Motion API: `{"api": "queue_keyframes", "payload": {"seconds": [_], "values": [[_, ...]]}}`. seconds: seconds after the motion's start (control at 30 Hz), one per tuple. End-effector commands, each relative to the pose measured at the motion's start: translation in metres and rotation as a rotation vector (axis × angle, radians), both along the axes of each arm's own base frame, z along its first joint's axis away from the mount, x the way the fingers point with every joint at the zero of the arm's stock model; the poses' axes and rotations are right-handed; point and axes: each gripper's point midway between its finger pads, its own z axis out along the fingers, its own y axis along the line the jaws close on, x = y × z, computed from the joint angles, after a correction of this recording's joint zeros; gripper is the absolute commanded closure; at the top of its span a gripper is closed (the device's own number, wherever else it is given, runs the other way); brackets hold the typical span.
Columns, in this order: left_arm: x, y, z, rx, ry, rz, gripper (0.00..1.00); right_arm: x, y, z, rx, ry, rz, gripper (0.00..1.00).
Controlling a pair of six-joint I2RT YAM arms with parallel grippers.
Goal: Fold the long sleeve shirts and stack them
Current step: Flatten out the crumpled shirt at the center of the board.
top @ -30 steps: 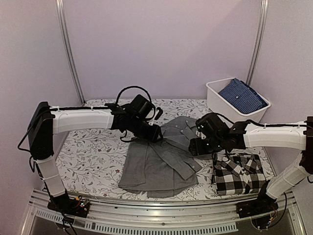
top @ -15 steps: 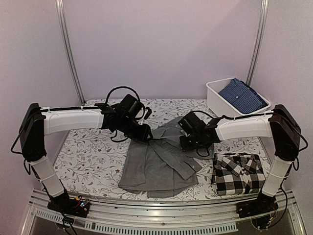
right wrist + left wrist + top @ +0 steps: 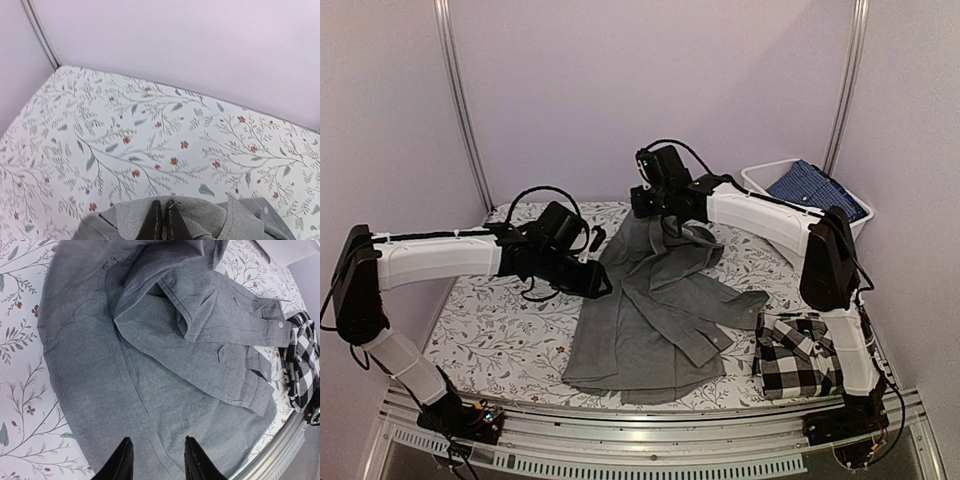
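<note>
The grey long sleeve shirt [image 3: 650, 325] lies spread in the middle of the flowered table, its upper end pulled up toward the back wall. My right gripper [image 3: 656, 212] is shut on that raised end; the right wrist view shows the gripper [image 3: 164, 202] pinching grey cloth [image 3: 210, 220] above the table. My left gripper [image 3: 604, 288] sits at the shirt's left edge, and in its wrist view the gripper [image 3: 158, 438] is open over flat grey cloth [image 3: 165, 365]. The black-and-white checked shirt [image 3: 808, 355] lies folded at the front right, also seen at the left wrist view's right edge [image 3: 302, 365].
A white bin [image 3: 752, 180] holding a folded blue cloth [image 3: 815, 192] stands at the back right corner. The metal table rail [image 3: 640, 440] runs along the near edge. Walls close off the back and sides.
My right gripper has shut on the grey shirt's upper end and carried it up and toward the back wall, stretching the cloth. My left arm has drawn a little to the left.
</note>
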Motion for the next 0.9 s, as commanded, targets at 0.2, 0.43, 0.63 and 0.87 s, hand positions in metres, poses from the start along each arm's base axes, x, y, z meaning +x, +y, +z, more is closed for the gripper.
{"api": "queue_keyframes", "payload": {"seconds": [0.2, 0.43, 0.63, 0.87], "values": [[0.001, -0.004, 0.0, -0.075, 0.013, 0.014, 0.61, 0.033, 0.03, -0.039, 0.039, 0.037, 0.185, 0.2], [0.009, -0.018, -0.021, -0.1, 0.07, 0.02, 0.55, -0.007, -0.008, -0.014, 0.031, 0.085, 0.152, 0.11], [0.016, -0.045, -0.028, -0.189, 0.119, 0.007, 0.46, -0.051, -0.056, -0.028, 0.041, 0.179, 0.065, 0.1], [0.012, -0.084, -0.036, -0.219, 0.151, -0.047, 0.37, -0.092, -0.117, -0.054, 0.006, 0.253, -0.081, 0.11]]}}
